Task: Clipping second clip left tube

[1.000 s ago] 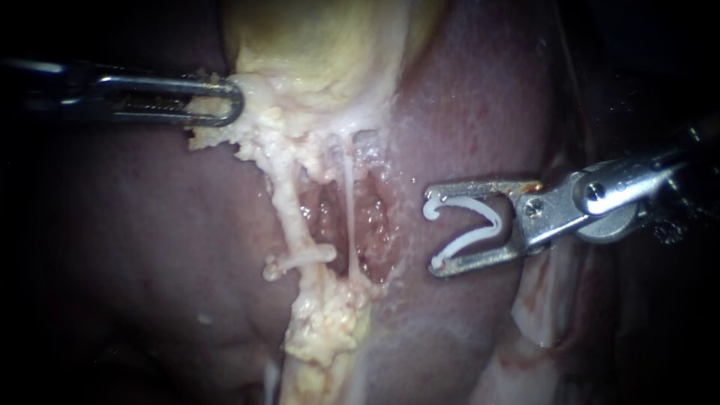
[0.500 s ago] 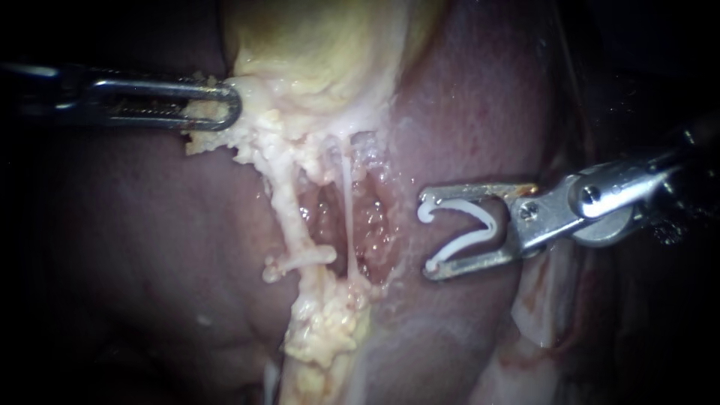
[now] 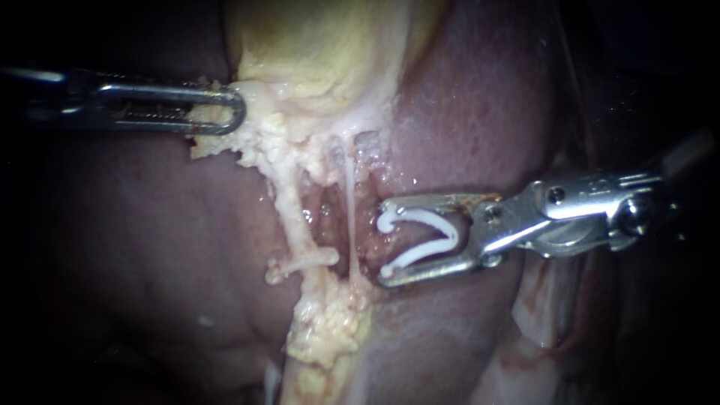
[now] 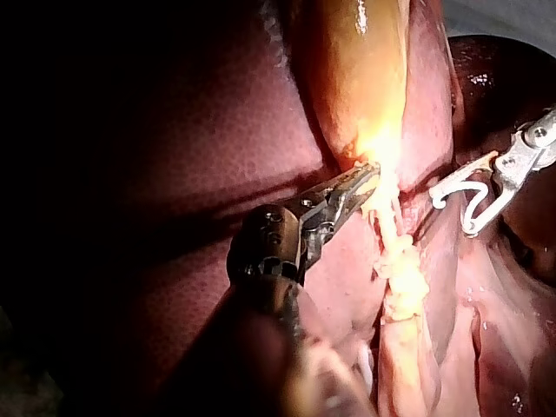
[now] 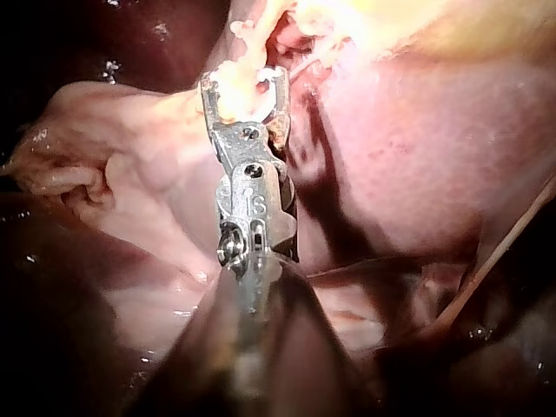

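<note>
Both jaws of my right instrument (image 3: 384,241) stand wide apart, each bearing on one leg of the loaded clip (image 3: 427,238), a white V they hold between them with its mouth facing the tubes. Just beside that mouth runs the right tube (image 3: 350,217), a thin pale strand. It stands between the jaws and the target. Beyond it lies the left tube (image 3: 289,214), thicker and crusted with fat. Its long axis runs up and down the endoscope view with a slight slant, roughly crosswise to the jaws. A placed clip (image 3: 304,261) already sits across its lower stretch, and the stretch above that is bare.

I judge that the mouth must get past the thin strand without catching it and then straddle the left tube. My two instruments are about equally near the tubes.

My left instrument (image 3: 232,112) is clamped on fatty tissue (image 3: 255,146) below the gallbladder (image 3: 315,52), holding it out over the liver (image 3: 465,97).
</note>
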Robot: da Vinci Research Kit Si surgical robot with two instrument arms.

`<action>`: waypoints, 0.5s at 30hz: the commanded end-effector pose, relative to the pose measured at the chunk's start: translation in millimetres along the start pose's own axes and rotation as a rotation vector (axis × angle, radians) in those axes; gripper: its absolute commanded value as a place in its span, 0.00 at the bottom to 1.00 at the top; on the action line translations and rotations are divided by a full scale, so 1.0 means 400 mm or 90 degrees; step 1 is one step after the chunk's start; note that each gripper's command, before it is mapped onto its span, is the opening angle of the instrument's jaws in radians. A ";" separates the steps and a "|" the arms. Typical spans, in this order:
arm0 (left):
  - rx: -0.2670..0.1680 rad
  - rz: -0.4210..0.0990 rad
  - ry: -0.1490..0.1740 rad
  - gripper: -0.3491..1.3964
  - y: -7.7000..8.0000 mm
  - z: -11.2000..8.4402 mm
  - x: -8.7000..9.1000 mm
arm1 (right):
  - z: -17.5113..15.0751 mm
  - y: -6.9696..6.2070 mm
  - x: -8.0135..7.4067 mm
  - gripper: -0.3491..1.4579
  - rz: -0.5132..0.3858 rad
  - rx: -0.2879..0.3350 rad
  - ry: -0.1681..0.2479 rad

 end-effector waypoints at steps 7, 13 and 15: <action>-0.001 -0.001 -0.001 0.00 0.0003 0.0004 -0.0002 | 0.0061 0.0012 -0.0004 0.47 0.048 0.018 0.026; -0.002 -0.001 -0.002 0.00 0.0005 0.0005 -0.0003 | 0.0106 0.0038 -0.0036 0.47 0.067 0.025 0.032; -0.002 -0.001 -0.001 0.00 0.0007 0.0005 -0.0003 | 0.0118 0.0049 -0.0054 0.47 0.072 0.028 0.031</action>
